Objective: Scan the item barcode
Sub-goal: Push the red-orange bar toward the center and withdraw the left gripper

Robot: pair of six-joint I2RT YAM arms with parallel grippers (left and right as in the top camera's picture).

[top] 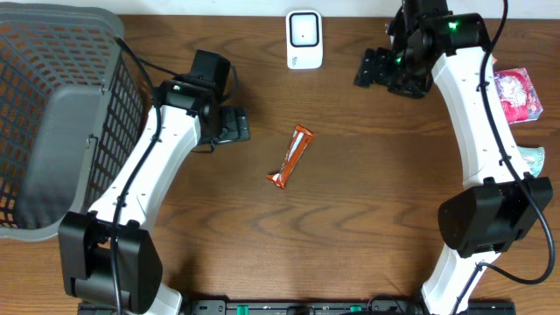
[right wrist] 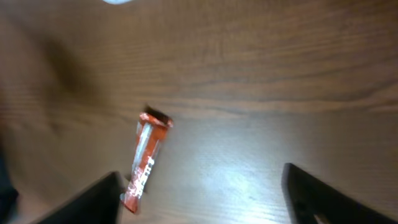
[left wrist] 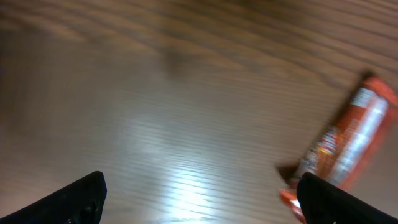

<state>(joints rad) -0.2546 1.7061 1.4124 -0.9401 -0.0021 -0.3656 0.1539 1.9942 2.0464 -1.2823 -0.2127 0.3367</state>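
Grey basket (top: 52, 114) sits at nine o'clock. Next, the left gripper (top: 231, 125) gapes empty; the orange snack bar (top: 291, 157) lies loose at centre, at its three o'clock. At twelve stands the scanner (top: 304, 39), with the right gripper (top: 372, 67) at one o'clock, spread and holding nothing. Pickup and scanning both look undone.

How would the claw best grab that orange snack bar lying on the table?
Probably across its narrow middle, straight down from above: the snack bar lies flat on the table, long and thin, so its two long edges suit pinching.
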